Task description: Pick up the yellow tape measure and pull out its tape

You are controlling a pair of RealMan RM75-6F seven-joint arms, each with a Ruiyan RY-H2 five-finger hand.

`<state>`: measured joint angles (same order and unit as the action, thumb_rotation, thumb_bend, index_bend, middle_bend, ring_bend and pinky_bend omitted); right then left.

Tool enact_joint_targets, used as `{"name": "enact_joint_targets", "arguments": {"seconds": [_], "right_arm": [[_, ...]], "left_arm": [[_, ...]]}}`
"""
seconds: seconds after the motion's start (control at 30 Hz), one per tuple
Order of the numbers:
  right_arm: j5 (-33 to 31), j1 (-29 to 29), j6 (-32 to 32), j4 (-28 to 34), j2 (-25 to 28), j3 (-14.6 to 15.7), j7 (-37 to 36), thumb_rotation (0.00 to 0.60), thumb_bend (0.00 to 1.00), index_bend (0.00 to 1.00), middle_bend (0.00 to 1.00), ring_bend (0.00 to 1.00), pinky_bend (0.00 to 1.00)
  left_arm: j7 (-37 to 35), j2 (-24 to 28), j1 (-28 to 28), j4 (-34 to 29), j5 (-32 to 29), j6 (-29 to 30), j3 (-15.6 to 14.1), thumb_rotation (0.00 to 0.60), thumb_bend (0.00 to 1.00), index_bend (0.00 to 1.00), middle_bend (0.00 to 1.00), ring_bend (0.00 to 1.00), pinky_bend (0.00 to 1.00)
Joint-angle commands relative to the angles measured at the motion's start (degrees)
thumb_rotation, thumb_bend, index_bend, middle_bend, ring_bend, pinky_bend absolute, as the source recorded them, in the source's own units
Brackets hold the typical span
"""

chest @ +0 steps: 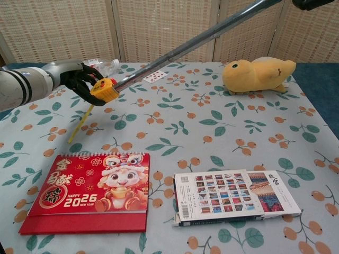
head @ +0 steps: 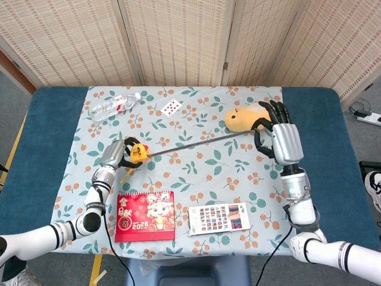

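I am reading "2026" in gold on the red desk calendar (chest: 90, 191), beside gold Chinese characters I cannot make out. The print on the picture booklet (chest: 233, 196) right of the calendar is staying too small to read.

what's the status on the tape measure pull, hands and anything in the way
Left hand grips yellow tape measure above table. Right hand holds tape end, blade stretched out between them. Yellow plush toy beside right hand; path otherwise open.

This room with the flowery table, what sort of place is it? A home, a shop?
Probably a staged test or demo corner, not a lived-in home. A table under a leaf-print cloth holds unrelated props: a plush toy, a 2026 desk calendar, a water bottle. Woven folding screens close it off behind.
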<state>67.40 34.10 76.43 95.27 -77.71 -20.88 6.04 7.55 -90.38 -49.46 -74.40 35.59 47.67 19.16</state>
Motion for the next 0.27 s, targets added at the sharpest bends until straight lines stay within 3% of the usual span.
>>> {"name": "enact_joint_targets", "arguments": {"seconds": [0.03,0.27], "right_arm": [[0.1,-1.2,1.1,0.1,1.2,-0.4,-1.0,0.6,0.65,0.63,0.17,0.07,0.0],[0.4,-3.0,2.2,0.5,2.8,-0.9,-2.8,0.6,0.65,0.63,0.17,0.06,0.0]], "left_arm": [[-0.1,-0.1,0.1,0.4,0.0,-0.3,-0.1,0.6,0.52,0.61,0.57,0.49,0.15],[-0.5,-0.2,0.3,0.5,0.2,-0.4,0.1,0.6,0.52,0.61,0.57,0.5,0.15]]}}
